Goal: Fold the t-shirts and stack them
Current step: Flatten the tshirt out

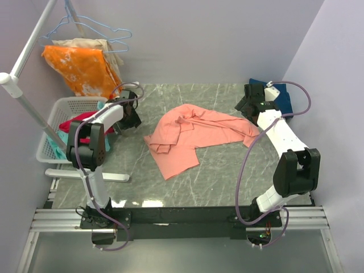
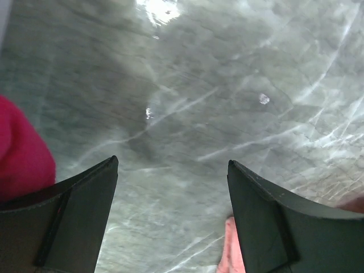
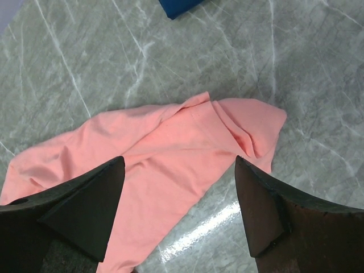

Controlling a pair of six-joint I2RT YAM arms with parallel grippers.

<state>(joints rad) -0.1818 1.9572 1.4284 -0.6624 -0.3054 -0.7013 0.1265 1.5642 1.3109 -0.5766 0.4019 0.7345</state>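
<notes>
We note soft salmon-pink short-sleeved cotton t-shirt (image 1: 190, 139) lying crumpled, partly folded over itself, mid-table on glossy grey marble-patterned tabletop (image 1: 216, 182). Dark navy blue t-shirt (image 1: 283, 98) folded flat at far right corner. Left gripper (image 2: 172, 165): jaws wide apart, nothing held, over bare marble beside magenta-red garment (image 2: 20, 151) spilling from white lattice plastic basket (image 1: 54, 116). Right gripper (image 3: 180, 162): we see jaws wide, empty, above pink shirt's right end.

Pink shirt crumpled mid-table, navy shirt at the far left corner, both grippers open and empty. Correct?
No. The navy t-shirt lies at the far right corner, as the top external view shows. The pink t-shirt is crumpled mid-table; the left gripper and right gripper are open and empty.
</notes>
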